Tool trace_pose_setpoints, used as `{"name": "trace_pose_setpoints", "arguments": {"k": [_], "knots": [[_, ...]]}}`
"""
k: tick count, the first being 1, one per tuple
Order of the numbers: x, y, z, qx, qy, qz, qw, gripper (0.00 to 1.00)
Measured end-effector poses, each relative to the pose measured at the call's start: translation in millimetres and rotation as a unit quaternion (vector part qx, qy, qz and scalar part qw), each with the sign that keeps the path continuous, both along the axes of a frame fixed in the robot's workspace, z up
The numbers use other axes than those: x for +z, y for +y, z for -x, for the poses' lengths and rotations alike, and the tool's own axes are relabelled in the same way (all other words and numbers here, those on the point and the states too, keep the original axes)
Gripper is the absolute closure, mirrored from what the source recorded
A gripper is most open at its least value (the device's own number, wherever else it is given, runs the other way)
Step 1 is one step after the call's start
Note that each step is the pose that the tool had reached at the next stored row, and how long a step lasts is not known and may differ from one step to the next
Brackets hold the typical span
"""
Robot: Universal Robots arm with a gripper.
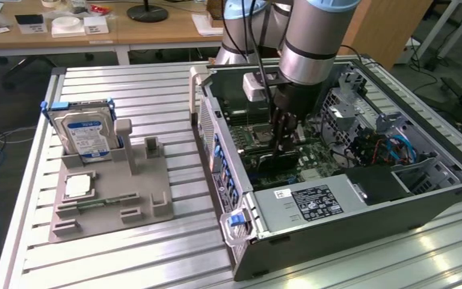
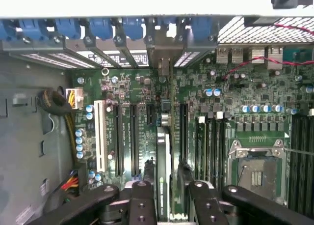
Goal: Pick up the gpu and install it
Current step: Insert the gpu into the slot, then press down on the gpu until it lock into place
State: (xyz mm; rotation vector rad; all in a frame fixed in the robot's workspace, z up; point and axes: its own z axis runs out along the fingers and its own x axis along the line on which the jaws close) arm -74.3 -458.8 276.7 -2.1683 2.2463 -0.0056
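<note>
The gpu stands on edge in a slot of the green motherboard, its pale bracket end against the case's rear slot openings. My gripper straddles the card's near end with a black finger on either side. One finger lies close against the card and a narrow gap shows at the other. In the exterior view the gripper reaches down inside the open computer case, over the dark gpu.
A grey fixture on the exterior view's left holds a silver hard drive and a small square processor chip. Inside the case are the power supply, blue cables, an empty processor socket and neighbouring slots.
</note>
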Motion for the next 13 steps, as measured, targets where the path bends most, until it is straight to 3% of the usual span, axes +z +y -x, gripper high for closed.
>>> {"name": "trace_pose_setpoints", "arguments": {"k": [4, 13], "knots": [[0.1, 0.0, 0.0, 0.0, 0.0001, 0.0001, 1.0, 0.86], [0.1, 0.0, 0.0, 0.0, 0.0, 0.0001, 1.0, 0.89]]}}
